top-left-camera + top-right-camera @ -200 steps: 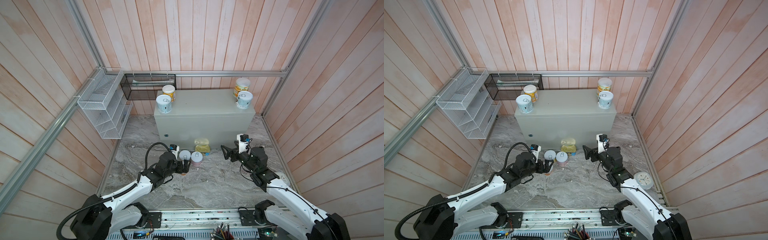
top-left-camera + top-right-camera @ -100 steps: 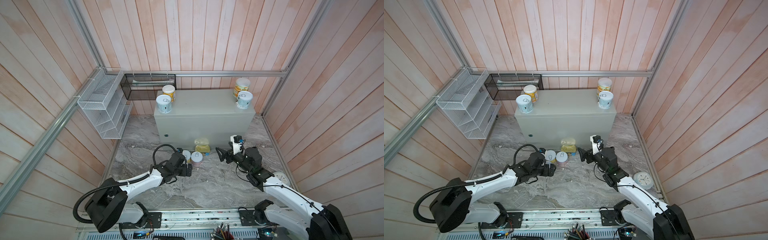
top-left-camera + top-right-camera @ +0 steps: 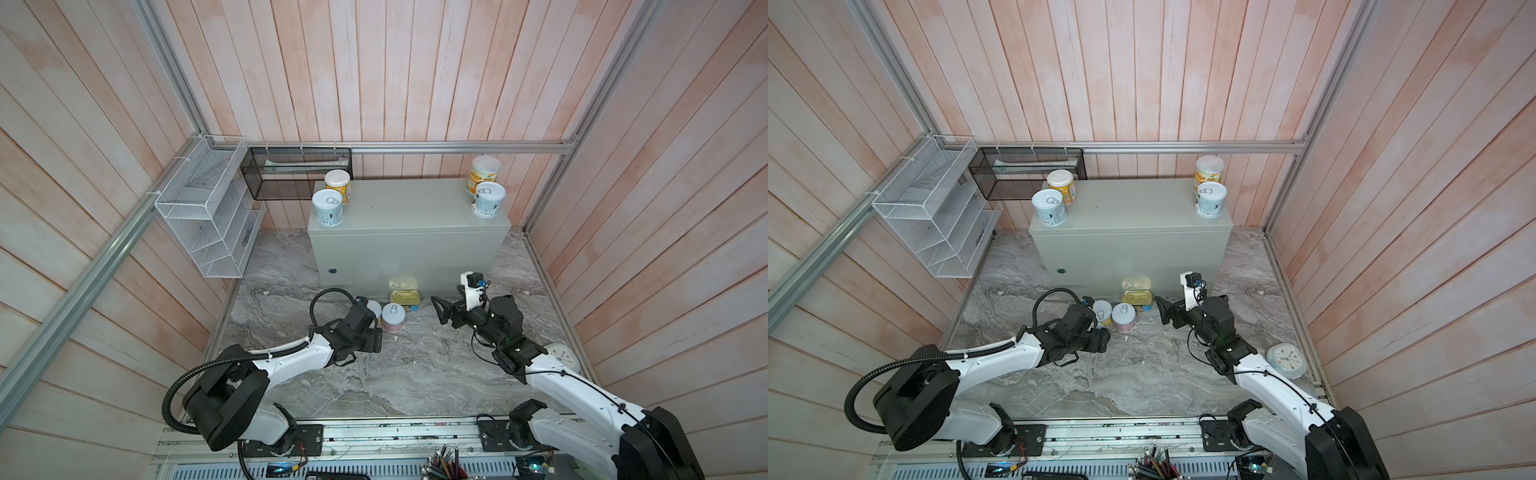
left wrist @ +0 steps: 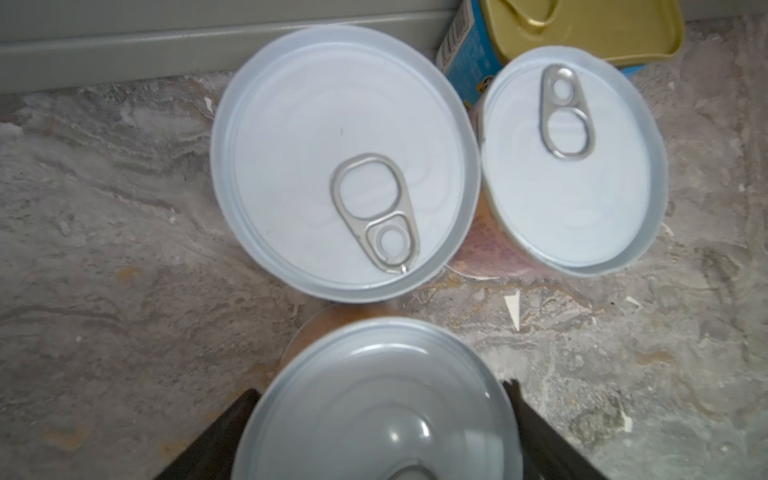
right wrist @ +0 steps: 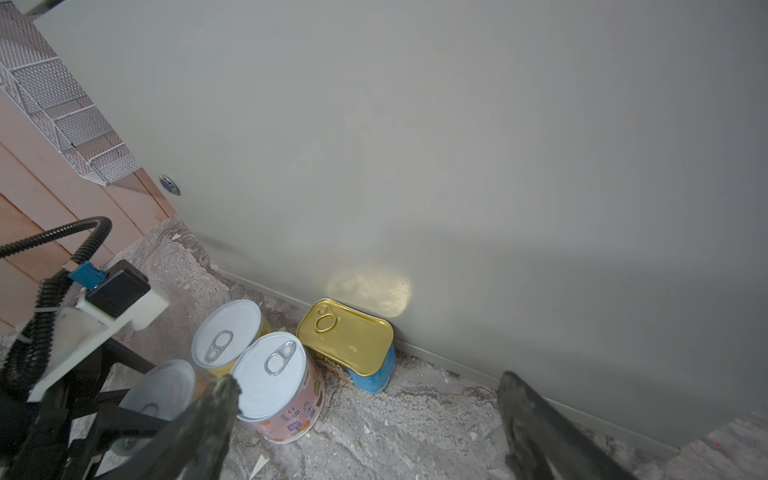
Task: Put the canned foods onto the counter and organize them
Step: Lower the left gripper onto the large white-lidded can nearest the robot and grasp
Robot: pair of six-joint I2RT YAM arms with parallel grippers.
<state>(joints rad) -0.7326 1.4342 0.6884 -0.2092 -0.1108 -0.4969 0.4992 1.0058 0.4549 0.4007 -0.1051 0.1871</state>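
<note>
Left tool straddles silver-topped can (right tool gapes wide).

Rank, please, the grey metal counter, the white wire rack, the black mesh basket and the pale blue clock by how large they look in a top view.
Largest to smallest:
1. grey metal counter
2. white wire rack
3. black mesh basket
4. pale blue clock

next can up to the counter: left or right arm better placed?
Left. The left gripper straddles the silver-topped can, its fingers on both sides, so it looks set to grip and lift. The right gripper is open, empty, and apart from the gold tin it faces.
</note>
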